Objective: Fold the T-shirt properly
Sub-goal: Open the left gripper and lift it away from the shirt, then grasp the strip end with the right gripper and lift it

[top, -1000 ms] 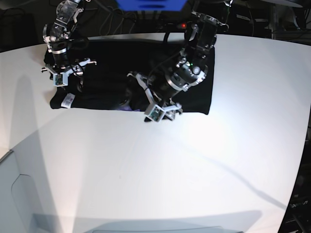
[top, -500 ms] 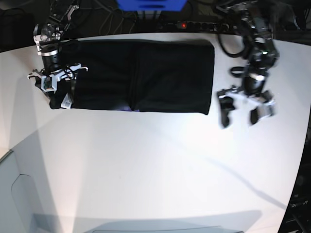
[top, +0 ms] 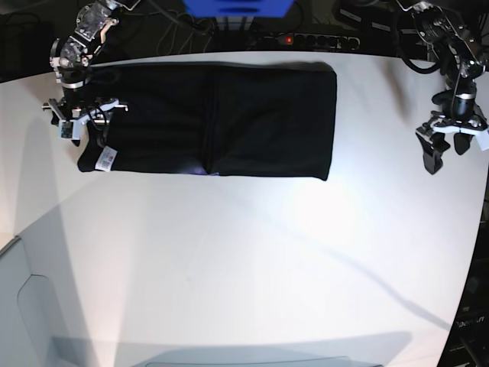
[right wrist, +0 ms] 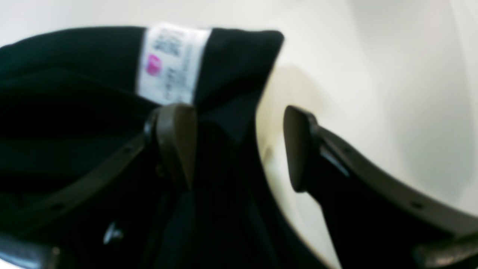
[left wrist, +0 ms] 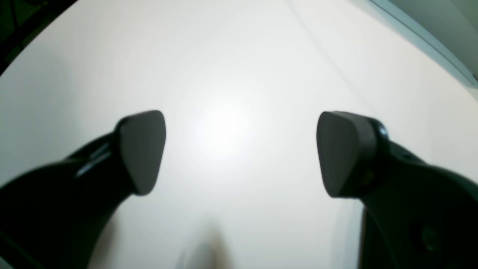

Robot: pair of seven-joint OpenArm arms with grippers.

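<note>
- At the far left of the base view you see the right gripper (top: 76, 126) hanging over the left end of the T-shirt (top: 229, 115); its jaws stand wide apart and hold nothing; in the right wrist view one of its fingers (right wrist: 175, 142) is over the black cloth and the other is over the bare table (right wrist: 392, 74), so the edge of the cloth lies between them; whether the finger touches the cloth, you cannot tell, because this picture is blurred.
- Just beside this gripper, on the near left corner of the shirt, lies the small white tag (top: 106, 159); in the right wrist view the tag (right wrist: 170, 63) carries a pink mark and some print too blurred to read.
- The T-shirt lies flat on the far part of the white table (top: 244, 267) as a long black rectangle, stretching from the left side to a little right of the middle; a fold line runs across it near its middle; a small spot of purple shows at its near edge.
- At the far right you see the left gripper (top: 451, 149), well apart from the shirt, above the bare table near the right edge; in the left wrist view its two fingers (left wrist: 143, 149) are spread wide with only white table between them; it holds nothing.
</note>
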